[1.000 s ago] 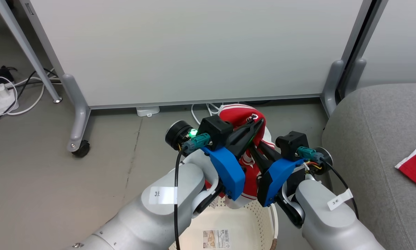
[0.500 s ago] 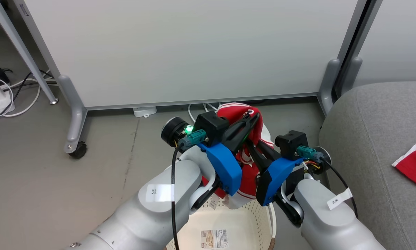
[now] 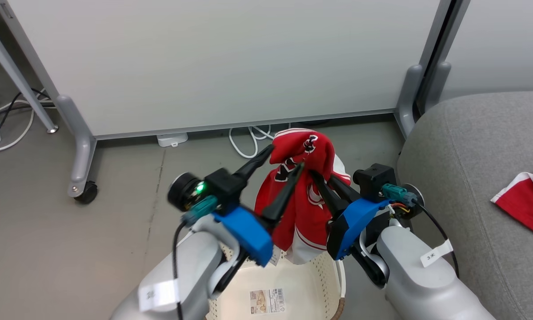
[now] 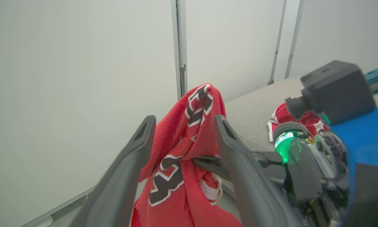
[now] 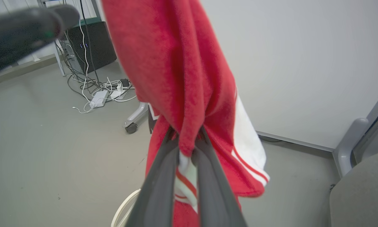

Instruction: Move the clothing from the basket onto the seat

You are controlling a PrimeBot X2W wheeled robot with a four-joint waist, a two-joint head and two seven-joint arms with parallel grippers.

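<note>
Pinches a fold of the red jersey [image 3: 302, 209] between the near-closed fingers of the right gripper [image 5: 186, 135], with white striped trim showing below the tips in the right wrist view. Holds the jersey aloft, draped over those fingers and hanging in a crumpled column above the basket [image 3: 324, 278], lower hem down near the far rim. Spreads the left gripper [image 4: 184, 119] wide, one long dark finger on either side of the jersey's top fold, around the black-and-white numbers; not closed on it, and cannot tell whether either finger brushes the cloth. Brings both sets of fingers close together at the fabric, left from the lower left, right from the lower right in the head view. Shows, inside the cream basket, a perforated wall and a printed label [image 3: 266, 300] on the bottom. Sets the basket on the grey floor [image 3: 128, 178], near the light-grey sofa [image 3: 470, 155] on the robot's right. Counts a second red garment [image 3: 522, 209] with white trim lying on the sofa cushion, well apart from the held jersey. Backs all this with a pale partition panel [image 3: 226, 58] on grey legs, a caster [image 3: 86, 193] at its left foot and white cables [image 3: 244, 142] looped under its lower edge.
</note>
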